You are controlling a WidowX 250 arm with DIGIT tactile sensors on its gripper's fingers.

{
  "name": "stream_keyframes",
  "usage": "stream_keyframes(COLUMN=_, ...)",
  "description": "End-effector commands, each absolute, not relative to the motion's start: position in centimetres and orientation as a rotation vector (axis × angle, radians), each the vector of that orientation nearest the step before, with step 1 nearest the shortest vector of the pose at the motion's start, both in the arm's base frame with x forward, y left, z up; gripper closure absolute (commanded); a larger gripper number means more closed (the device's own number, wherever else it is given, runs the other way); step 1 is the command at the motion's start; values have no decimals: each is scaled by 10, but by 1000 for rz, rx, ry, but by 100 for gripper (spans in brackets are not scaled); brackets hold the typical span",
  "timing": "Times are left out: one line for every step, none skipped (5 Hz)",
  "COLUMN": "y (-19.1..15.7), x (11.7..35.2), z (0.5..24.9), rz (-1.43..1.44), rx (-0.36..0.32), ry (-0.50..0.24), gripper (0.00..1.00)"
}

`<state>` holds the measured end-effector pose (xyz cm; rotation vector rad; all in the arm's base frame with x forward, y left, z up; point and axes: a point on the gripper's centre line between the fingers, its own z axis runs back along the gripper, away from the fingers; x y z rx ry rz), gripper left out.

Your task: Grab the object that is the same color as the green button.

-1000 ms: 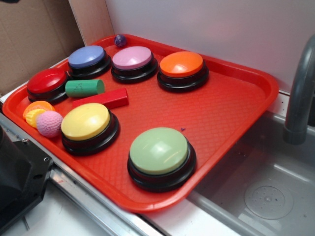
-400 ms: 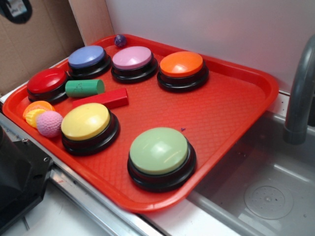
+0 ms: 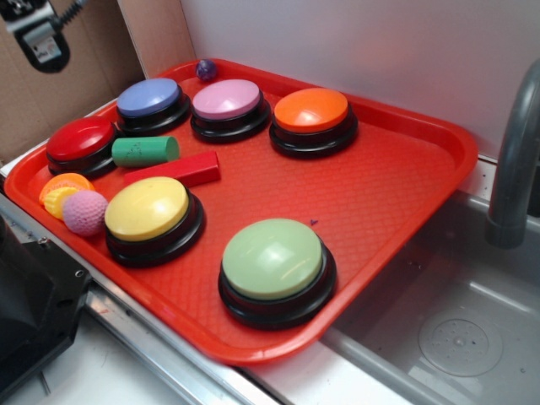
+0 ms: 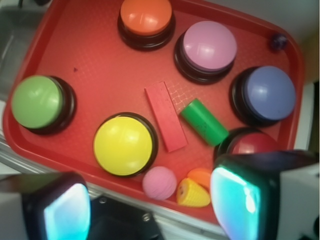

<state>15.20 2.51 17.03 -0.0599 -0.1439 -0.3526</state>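
I am holding the gripper (image 4: 150, 212) high above the tray (image 4: 100, 65), fingers spread wide and empty, with the green cylinder (image 4: 203, 121) lying ungrasped between the red block (image 4: 165, 116) and red button (image 4: 248, 144); approach and grasp are remaining.

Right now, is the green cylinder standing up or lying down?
Lying down. The green cylinder rests on its side on the tray, beside the red block.

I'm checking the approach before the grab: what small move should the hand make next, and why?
Probably travel forward over the tray and descend toward the green cylinder. The hand is high above the tray's near edge with its fingers spread apart, holding nothing. The cylinder lies beside the red block, so centre on it.
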Motion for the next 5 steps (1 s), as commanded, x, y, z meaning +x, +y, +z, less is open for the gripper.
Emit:
stream_keyframes(y=56, x=177, z=128, rz=-538, rx=16, ry=-184, gripper=0)
stream_keyframes(y=68, x=185, z=109, rz=-664, rx=71, ry=-193, gripper=0)
stream_keyframes(y=73, x=193, z=95, rz=-765, rx=45, ry=-229, gripper=0)
stream_keyframes(y=76, x=208, z=70, rz=-928, rx=-30, ry=-265, gripper=0)
stream_keyframes(y=77, x=214, z=58, rz=-1019, rx=-82, ry=-269, gripper=0)
